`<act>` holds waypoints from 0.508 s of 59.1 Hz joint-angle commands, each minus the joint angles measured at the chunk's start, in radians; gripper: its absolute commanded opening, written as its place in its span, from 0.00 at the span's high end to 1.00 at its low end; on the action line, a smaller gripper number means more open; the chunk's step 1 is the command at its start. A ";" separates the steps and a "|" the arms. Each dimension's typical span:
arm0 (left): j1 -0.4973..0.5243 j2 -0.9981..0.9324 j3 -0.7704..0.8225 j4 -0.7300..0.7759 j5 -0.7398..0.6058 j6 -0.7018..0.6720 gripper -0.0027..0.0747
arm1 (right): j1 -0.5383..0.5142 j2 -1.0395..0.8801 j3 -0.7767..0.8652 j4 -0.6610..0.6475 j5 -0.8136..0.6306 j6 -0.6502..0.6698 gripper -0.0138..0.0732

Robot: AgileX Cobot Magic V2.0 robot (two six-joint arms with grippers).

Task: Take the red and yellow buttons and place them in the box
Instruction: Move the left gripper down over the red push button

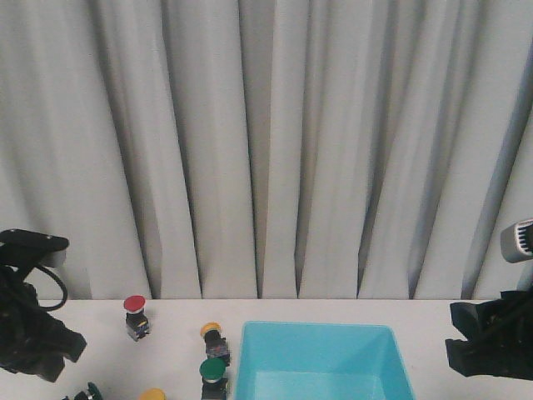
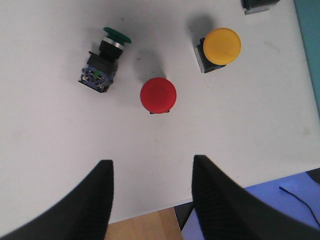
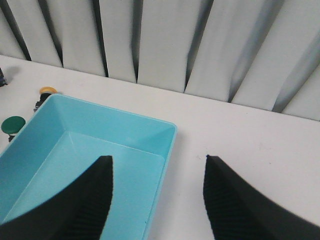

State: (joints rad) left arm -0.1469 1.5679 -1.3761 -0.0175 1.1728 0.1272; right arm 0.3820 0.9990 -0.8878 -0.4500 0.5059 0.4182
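A red button (image 1: 135,315) stands at the back left of the white table, and a yellow button (image 1: 214,337) stands by the left wall of the cyan box (image 1: 321,358). Another yellow cap (image 1: 151,394) shows at the bottom edge. The left wrist view looks down on a red button (image 2: 158,95) and a yellow button (image 2: 221,47), both upright. My left gripper (image 2: 151,160) hangs open above the table near its front edge, short of the red button. My right gripper (image 3: 157,159) is open to the right of the box (image 3: 115,125), which holds nothing that I can see.
A green-capped switch (image 2: 105,60) lies on its side to the left of the red button. Another green one (image 1: 213,375) stands by the box's left wall. The grey curtain hangs behind the table. The table's front edge and wooden floor show below my left fingers.
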 commanded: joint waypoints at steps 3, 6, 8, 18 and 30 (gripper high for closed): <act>-0.029 0.025 -0.023 -0.002 -0.023 0.025 0.41 | 0.000 -0.007 -0.034 -0.011 -0.045 -0.029 0.38; -0.039 0.047 -0.023 0.017 -0.023 0.025 0.38 | 0.000 -0.007 -0.034 -0.011 -0.044 -0.029 0.38; -0.043 0.059 -0.023 0.017 -0.024 0.025 0.36 | 0.000 -0.007 -0.034 -0.011 -0.041 -0.029 0.38; -0.057 0.117 -0.023 0.065 -0.023 0.017 0.26 | 0.000 -0.007 -0.034 -0.011 -0.041 -0.039 0.38; -0.057 0.166 -0.023 0.057 -0.047 -0.010 0.24 | 0.000 -0.007 -0.034 -0.011 -0.039 -0.039 0.38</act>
State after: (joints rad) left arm -0.1983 1.7557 -1.3761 0.0449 1.1594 0.1422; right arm 0.3820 0.9990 -0.8878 -0.4446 0.5203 0.3895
